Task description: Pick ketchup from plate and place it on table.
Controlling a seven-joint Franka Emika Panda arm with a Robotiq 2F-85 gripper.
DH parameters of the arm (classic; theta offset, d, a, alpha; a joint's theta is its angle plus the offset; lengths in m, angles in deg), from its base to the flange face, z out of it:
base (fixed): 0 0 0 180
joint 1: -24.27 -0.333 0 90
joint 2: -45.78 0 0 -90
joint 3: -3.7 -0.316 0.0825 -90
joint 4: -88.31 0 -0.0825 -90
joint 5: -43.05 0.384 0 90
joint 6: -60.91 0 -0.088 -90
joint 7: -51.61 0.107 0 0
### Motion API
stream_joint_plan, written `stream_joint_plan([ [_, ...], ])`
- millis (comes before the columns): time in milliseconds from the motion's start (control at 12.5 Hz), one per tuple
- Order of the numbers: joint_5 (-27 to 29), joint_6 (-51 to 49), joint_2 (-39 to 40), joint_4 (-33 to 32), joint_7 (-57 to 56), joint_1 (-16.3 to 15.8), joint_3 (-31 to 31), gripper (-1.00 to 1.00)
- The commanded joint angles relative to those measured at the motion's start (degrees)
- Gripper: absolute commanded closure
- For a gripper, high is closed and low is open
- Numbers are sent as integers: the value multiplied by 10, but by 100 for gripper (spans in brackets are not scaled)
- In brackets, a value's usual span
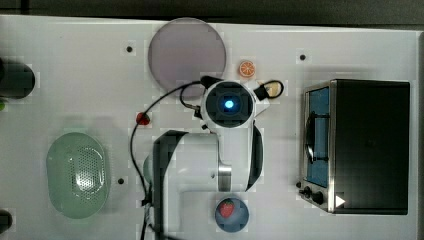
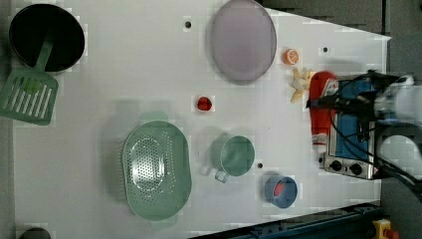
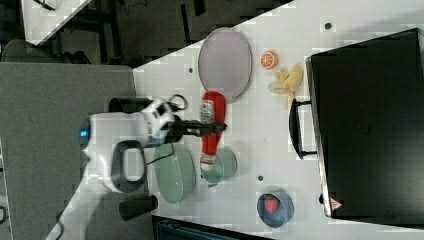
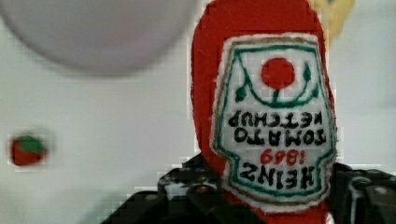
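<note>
Between gripper (image 3: 212, 128) fingers, one ketchup (image 3: 213, 121)

Top view: white robot arm (image 1: 220, 150) covers the red plush ketchup bottle w/ white label (image 4: 271, 116) completely. Wrist view cuts off bottle's lower end, pale mauve round plate (image 4: 100, 32) is blurry, partly out of frame.

Bright even light, blocky (soft shadows)

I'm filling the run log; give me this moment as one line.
tool: shut on ketchup | ketchup: lifted off plate | plate: bare | place on table: pending
</note>
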Motion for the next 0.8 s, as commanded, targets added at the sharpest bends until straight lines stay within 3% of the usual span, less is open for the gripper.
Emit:
stream_joint_plan([
  [80, 13, 17, 27, -18, 43, 8, 11, -23],
  [320, 14, 63, 69, -22, 43, 9, 12, -23],
  [400, 14, 76, 81, -23, 43, 9, 12, -31],
  [640, 14, 112, 108, -32, 43, 10, 12, -96],
  [800, 14, 129, 102, -31, 44, 10, 12, -100],
])
